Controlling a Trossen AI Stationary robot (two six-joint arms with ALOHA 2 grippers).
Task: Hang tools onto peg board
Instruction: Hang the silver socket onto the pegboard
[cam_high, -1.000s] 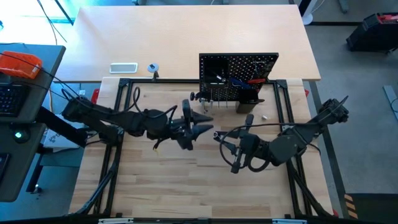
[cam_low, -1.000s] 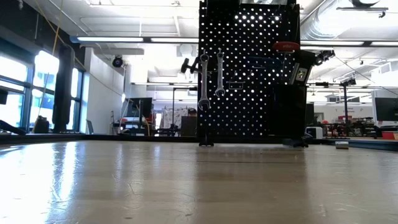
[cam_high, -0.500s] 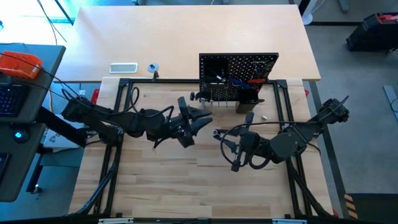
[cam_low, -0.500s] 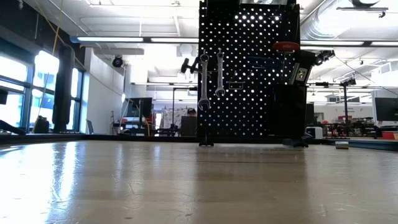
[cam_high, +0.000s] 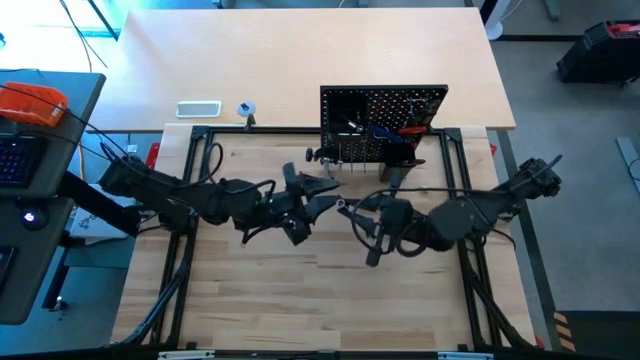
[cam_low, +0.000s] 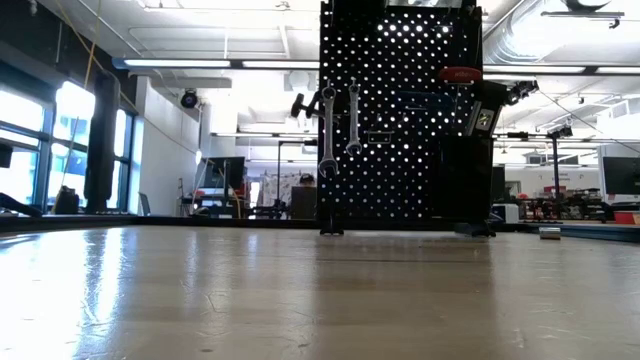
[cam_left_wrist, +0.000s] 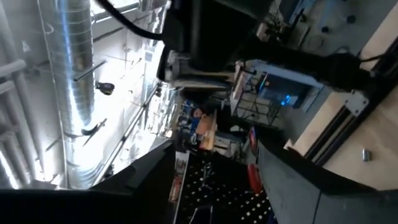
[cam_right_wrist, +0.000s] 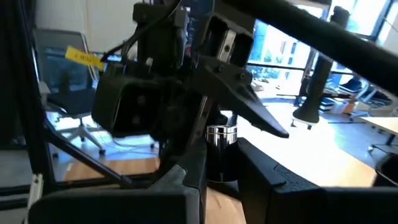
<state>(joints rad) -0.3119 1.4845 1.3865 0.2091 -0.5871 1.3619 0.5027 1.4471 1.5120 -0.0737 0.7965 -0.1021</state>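
The black peg board (cam_high: 383, 125) stands upright at the table's far side. Two silver wrenches (cam_low: 327, 130) and a red-handled screwdriver (cam_low: 460, 74) hang on it. In front of the board, above the table's middle, my two grippers meet tip to tip. My left gripper (cam_high: 328, 192) is open, its fingers spread close beside my right gripper. My right gripper (cam_high: 345, 207) is shut on a small dark tool with a silver end (cam_right_wrist: 221, 134). Neither gripper shows in the low view. My right gripper pinches the small tool's dark part (cam_right_wrist: 221, 163) between its two fingers, which run level toward the table's left. The silver end stands up out of the fingers, clear of the table. Most of the tool is hidden by the fingers.
A small metal bit (cam_high: 424, 187) lies on the table near the board's right foot. Outside the black frame, on the far tabletop, lie a white flat object (cam_high: 198, 109) and a small round thing (cam_high: 246, 109). Open wood spreads toward the near edge.
My left gripper has opened and rolled about its own axis, so its fingers now stand apart near the tool held by my right gripper. Both grippers have stayed high above the table's middle.
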